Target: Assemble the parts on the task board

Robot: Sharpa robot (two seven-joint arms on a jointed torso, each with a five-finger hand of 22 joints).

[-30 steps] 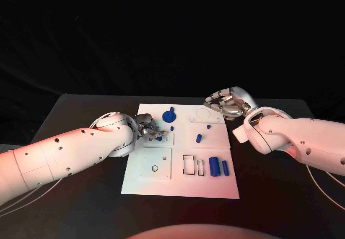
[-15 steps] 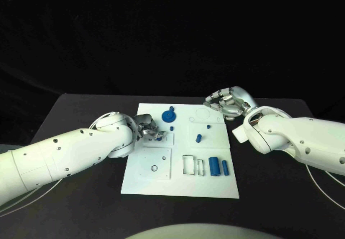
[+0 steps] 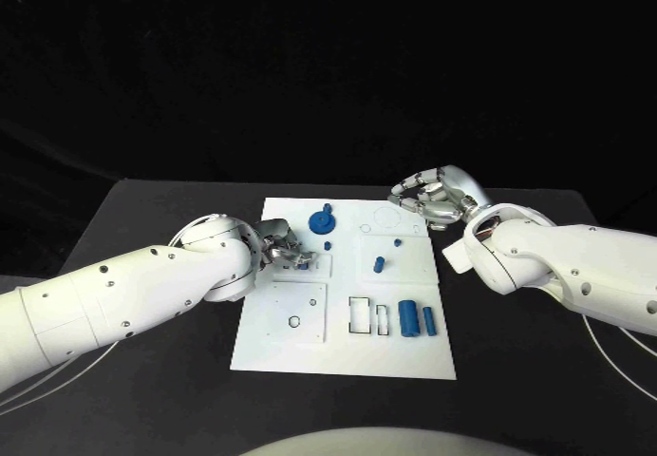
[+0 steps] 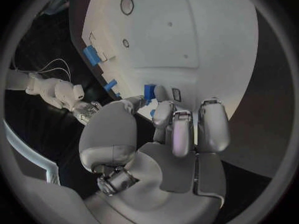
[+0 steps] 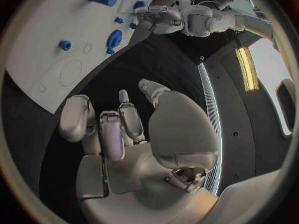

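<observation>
On my feed the surface (image 3: 164,204) is plain black, and the task board (image 3: 343,353) on it is white, marked with thin dark outlines of rectangles and circles. The parts are blue: a round gear-like piece (image 3: 322,223), a cylinder (image 3: 408,318) and a slimmer bar (image 3: 428,321) beside it. Both arms are white with small dark dots; the left hand (image 3: 284,249) and right hand (image 3: 436,198) are silver.
</observation>
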